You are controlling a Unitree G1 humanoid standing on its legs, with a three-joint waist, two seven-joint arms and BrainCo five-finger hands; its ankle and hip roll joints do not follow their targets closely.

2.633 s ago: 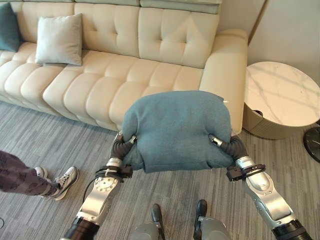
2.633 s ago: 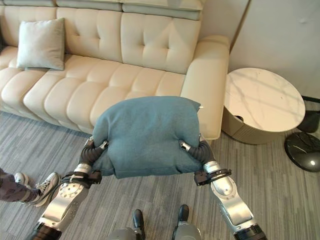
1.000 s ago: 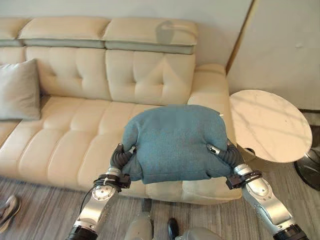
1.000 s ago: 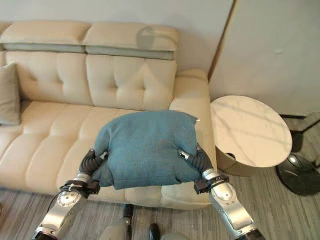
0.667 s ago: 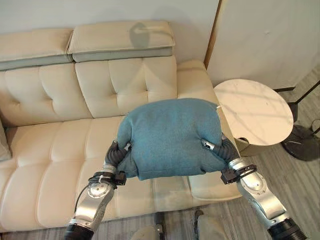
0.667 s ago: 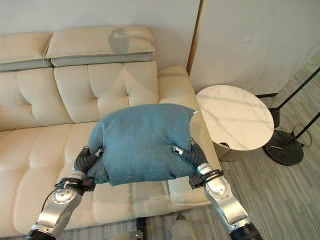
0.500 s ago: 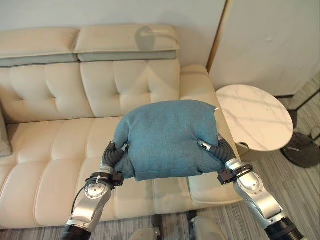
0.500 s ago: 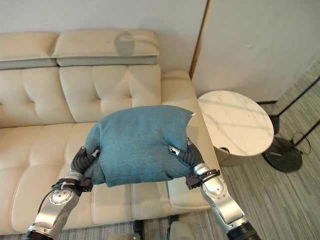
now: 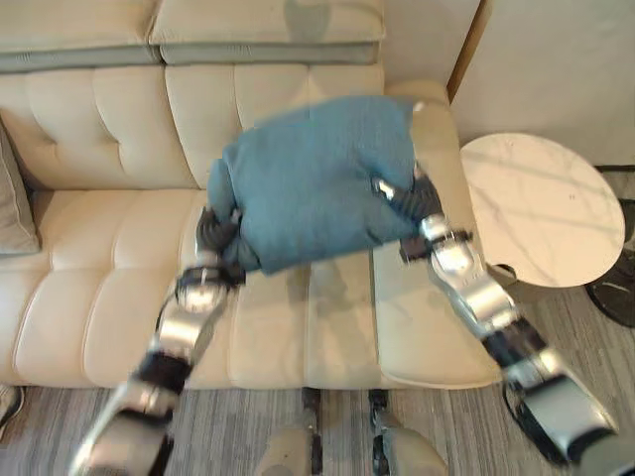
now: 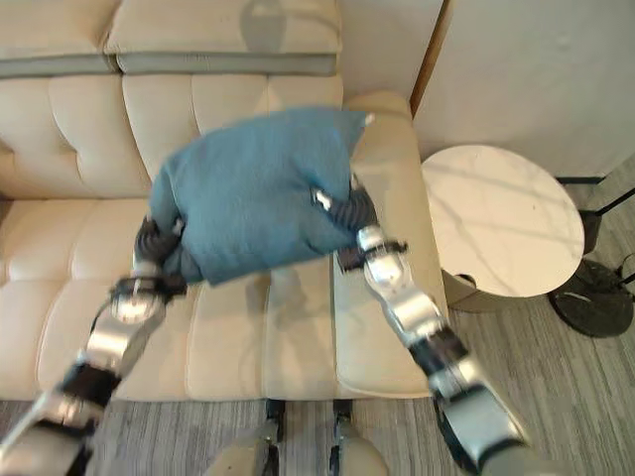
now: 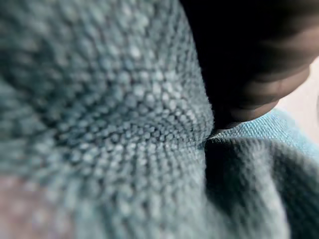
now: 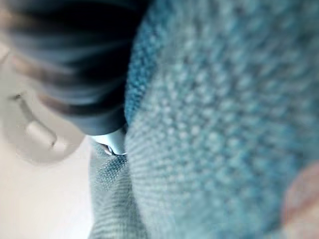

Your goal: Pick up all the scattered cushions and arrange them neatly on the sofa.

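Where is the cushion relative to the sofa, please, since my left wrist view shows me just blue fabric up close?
Observer: The blue cushion is held above the sofa's seat, in front of the backrest.
Operator: Thank you; which end of the sofa is that?
Observer: The end by the armrest, next to a round marble side table.
Operator: Is another cushion already there?
Observer: A grey cushion leans at the sofa's far left edge.

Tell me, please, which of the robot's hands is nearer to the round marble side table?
The right hand. It grips the blue cushion's side next to the sofa armrest, beside the side table. The left hand is on the cushion's far side.
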